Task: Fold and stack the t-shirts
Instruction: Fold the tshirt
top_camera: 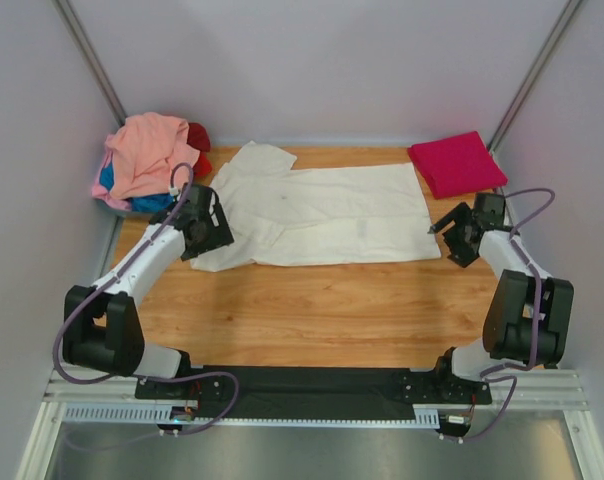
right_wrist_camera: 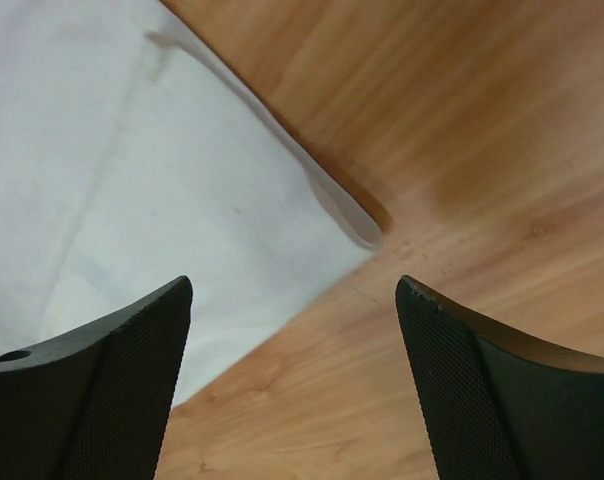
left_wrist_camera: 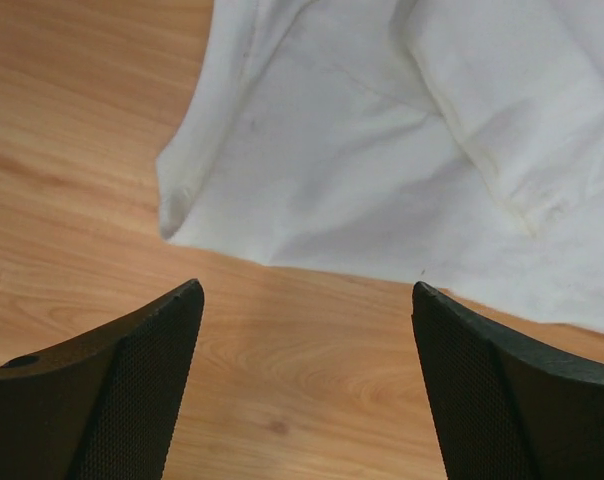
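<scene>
A cream-white t-shirt (top_camera: 322, 210) lies spread across the back half of the wooden table, with its sleeves toward the left. My left gripper (top_camera: 214, 232) stands open just off the shirt's near-left corner (left_wrist_camera: 182, 205), nothing between its fingers (left_wrist_camera: 142, 370). My right gripper (top_camera: 444, 232) is open too, beside the shirt's near-right hem corner (right_wrist_camera: 357, 225), with the shirt's white edge and bare wood showing between its fingers (right_wrist_camera: 482, 370). A folded magenta t-shirt (top_camera: 457, 163) rests at the back right. At the back left a salmon-pink t-shirt (top_camera: 147, 150) tops a heap with blue (top_camera: 147, 200) and red (top_camera: 199, 140) cloth showing under it.
Grey walls close in the table on the left, back and right. The heap of shirts sits close behind the left arm (top_camera: 132, 270). Bare wood (top_camera: 322, 310) stretches between the white shirt and the arm bases at the near edge.
</scene>
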